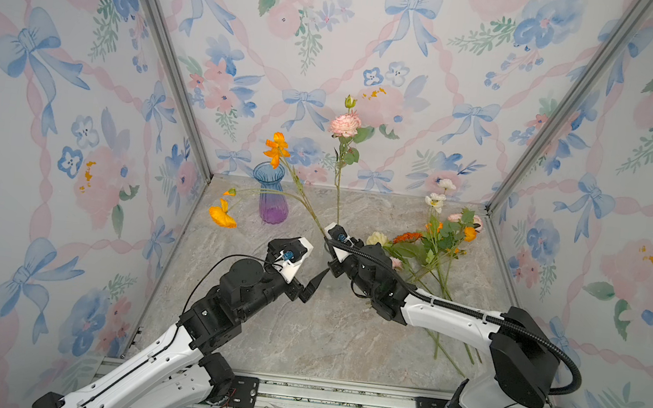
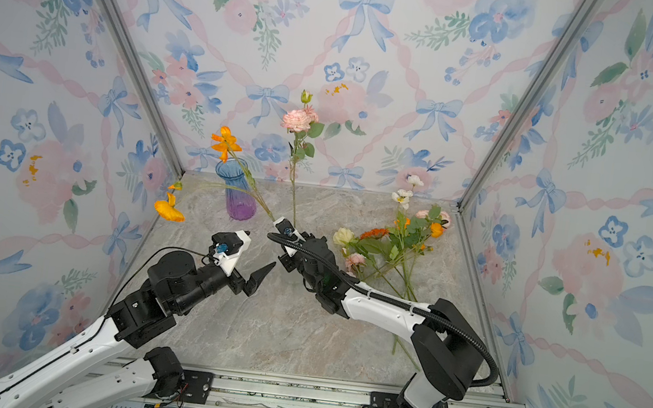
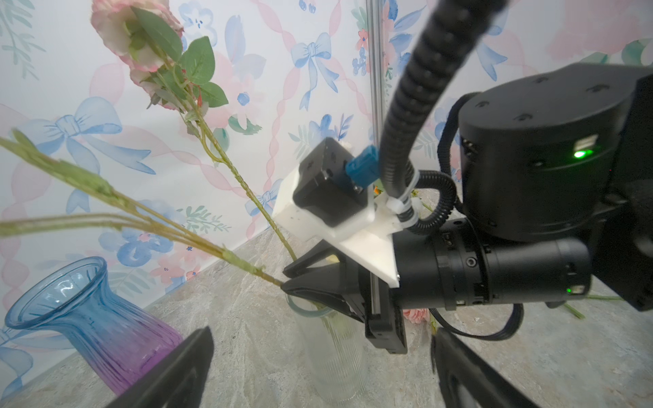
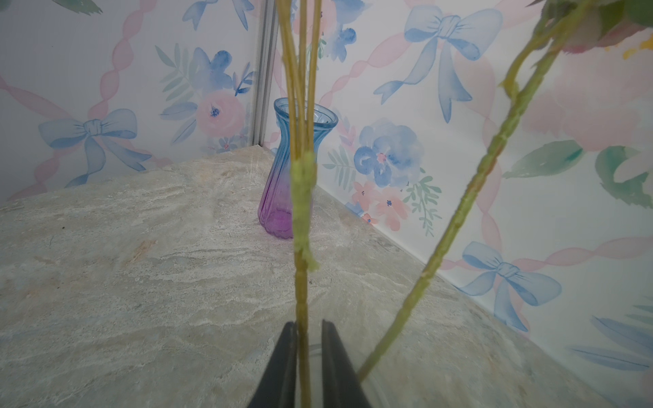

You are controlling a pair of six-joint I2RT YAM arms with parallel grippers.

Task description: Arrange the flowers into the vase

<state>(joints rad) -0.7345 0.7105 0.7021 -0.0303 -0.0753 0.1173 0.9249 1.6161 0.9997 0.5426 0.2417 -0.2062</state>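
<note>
Right gripper sits at the clear vase mouth, jaws slightly parted around the orange poppy stem, seemingly letting it drop beside the pink rose. Left gripper hovers close, jaws spread wide. Remaining flowers lie heaped on the worktop.

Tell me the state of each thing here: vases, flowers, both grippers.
blue vase: upright, empty.
clear vase: upright, two stems inside.
pink flower: standing in the clear vase.
orange flower: in the clear vase, leaning toward the blue vase.
other flowers: lying in a pile on the table.
left gripper: open, empty.
right gripper: jaws slightly apart around the orange flower's stem.
</note>
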